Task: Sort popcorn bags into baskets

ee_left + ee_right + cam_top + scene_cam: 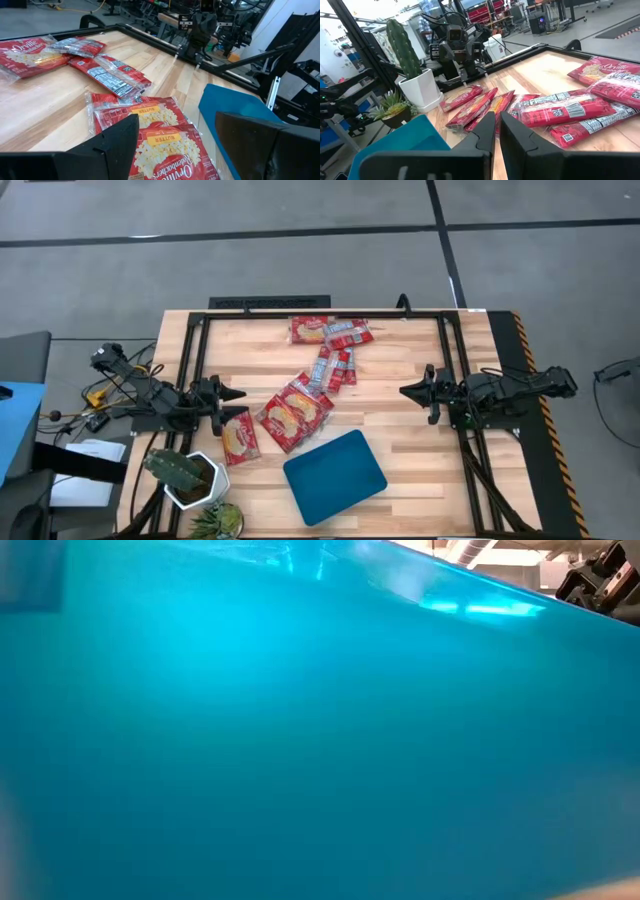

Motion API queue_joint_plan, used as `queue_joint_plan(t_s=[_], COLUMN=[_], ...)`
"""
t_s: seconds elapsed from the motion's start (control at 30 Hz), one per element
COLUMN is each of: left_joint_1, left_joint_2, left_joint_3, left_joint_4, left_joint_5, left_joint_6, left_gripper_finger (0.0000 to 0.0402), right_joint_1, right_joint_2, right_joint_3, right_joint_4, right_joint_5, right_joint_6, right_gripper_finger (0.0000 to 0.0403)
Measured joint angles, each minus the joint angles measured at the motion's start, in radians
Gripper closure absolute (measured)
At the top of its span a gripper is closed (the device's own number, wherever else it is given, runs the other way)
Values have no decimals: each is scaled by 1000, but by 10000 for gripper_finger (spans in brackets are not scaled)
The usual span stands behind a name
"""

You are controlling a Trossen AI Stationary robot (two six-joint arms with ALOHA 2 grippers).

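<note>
Since overlapping packets point(290, 415) lie before the part-open, empty left gripper point(236, 393), two could be lifted together; the right gripper point(408, 391), nearly shut, holds nothing.

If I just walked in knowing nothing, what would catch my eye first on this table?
A scatter of red popcorn bags across the middle of the wooden table. An empty teal tray lies at the near edge, and a cactus in a white pot stands at the left near corner.

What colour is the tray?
Teal-blue tray, plain; clearest in the high view.
</note>
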State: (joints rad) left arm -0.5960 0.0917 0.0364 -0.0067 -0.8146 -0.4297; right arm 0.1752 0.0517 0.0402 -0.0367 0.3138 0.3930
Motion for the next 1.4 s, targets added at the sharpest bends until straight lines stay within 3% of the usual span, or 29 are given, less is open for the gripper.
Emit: queue_joint_plan(t_s=[0.27, 0.43, 0.53, 0.77, 1.0, 1.07, 1.17, 1.23, 1.33, 1.4], left_joint_1=[0, 5, 20, 31, 68, 92, 126, 137, 148, 149], left_joint_2=[0, 1, 8, 19, 61, 68, 90, 136, 247, 343], left_joint_3=[0, -1, -1, -9, -11, -12, 54, 144, 320, 466], left_joint_4=[2, 46, 70, 21, 24, 117, 209, 191, 50, -136], left_joint_5=[-14, -51, -128, -127, -176, -132, 39, 86, 93, 109], left_joint_6=[-8, -110, -273, -645, -752, -785, -620, -524, -366, -285], left_gripper_finger=[151, 151, 151, 151, 151, 151, 152, 154, 154, 154], right_joint_1=[0, 0, 0, -10, -21, -21, -23, -23, -28, -29], right_joint_2=[0, 0, 0, 0, 0, 0, 0, 0, 0, 0], right_joint_3=[0, 0, 0, -1, -4, -4, -4, -4, -3, -3], right_joint_4=[0, 0, 0, 24, 75, 76, 78, 78, 72, 68], right_joint_5=[0, 0, 0, 11, 3, 3, 3, 3, 3, 3], right_joint_6=[0, 0, 0, -3, 263, 339, 375, 374, 374, 375], right_gripper_finger=[352, 352, 352, 352, 352, 352, 352, 352, 352, 352])
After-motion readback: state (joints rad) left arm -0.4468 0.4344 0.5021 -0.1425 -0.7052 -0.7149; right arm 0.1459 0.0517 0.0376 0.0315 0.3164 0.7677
